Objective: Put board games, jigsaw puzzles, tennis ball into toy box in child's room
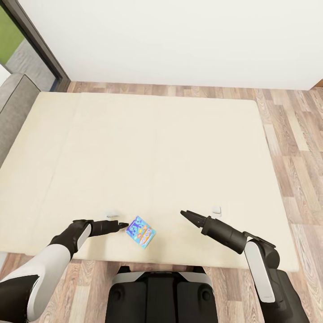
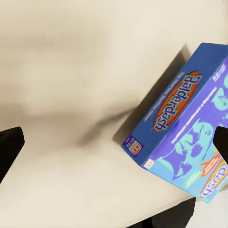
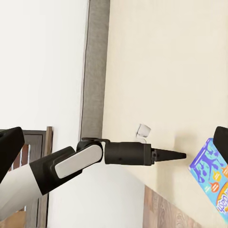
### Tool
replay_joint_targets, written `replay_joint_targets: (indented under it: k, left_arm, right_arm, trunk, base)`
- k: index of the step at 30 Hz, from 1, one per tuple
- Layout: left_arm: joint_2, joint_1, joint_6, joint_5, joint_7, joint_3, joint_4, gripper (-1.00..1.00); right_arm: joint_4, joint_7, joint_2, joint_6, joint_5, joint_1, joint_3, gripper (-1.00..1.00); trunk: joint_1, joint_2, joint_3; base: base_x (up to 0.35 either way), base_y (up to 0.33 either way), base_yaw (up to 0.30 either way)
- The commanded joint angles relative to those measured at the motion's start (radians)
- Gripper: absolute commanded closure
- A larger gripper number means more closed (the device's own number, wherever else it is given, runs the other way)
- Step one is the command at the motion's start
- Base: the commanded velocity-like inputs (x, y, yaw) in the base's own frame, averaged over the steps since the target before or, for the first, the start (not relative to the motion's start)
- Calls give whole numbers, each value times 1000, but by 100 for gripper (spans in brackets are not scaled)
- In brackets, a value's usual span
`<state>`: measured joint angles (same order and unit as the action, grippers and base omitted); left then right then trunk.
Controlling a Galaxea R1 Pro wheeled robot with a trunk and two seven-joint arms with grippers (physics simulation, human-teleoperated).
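One board game (image 1: 141, 231), a blue box with blue and white lettering, lies flat on the cream bed (image 1: 148, 148) close to its near edge. My left gripper (image 1: 123, 224) hovers just left of the box, its tips almost at the box's corner. In the left wrist view the board game (image 2: 185, 128) sits off to one side of the open left gripper (image 2: 114, 152), with nothing between the fingers. My right gripper (image 1: 186, 214) is open and empty over the bed, well to the right of the game. The right wrist view shows the board game (image 3: 211, 173) and the left arm.
Two small white tabs (image 1: 110, 213) (image 1: 217, 209) sit on the mattress near each gripper. Wooden floor (image 1: 296, 152) borders the bed on the right and far side, below a white wall. A grey upholstered piece (image 1: 13, 103) and a dark door frame (image 1: 40, 45) stand at left.
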<state>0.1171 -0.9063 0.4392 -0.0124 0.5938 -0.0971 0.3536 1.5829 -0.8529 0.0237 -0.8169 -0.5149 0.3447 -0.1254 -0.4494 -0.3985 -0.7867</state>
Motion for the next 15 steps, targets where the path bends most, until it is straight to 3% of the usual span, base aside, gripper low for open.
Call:
replay_joint_targets:
  k: [1,15]
  left_arm:
    - [-1,0,9,-1,4,-7,1,-100]
    - [-1,0,10,-1,4,-7,1,-100]
  right_arm:
    - [0,-3,1,-5,0,0,-2,-100]
    - [0,-3,1,-5,0,0,-2,-100]
  trunk:
    - [-1,-1,-1]
    - [-1,-1,0]
  base:
    - [0,0,-16]
    - [0,-12,-4]
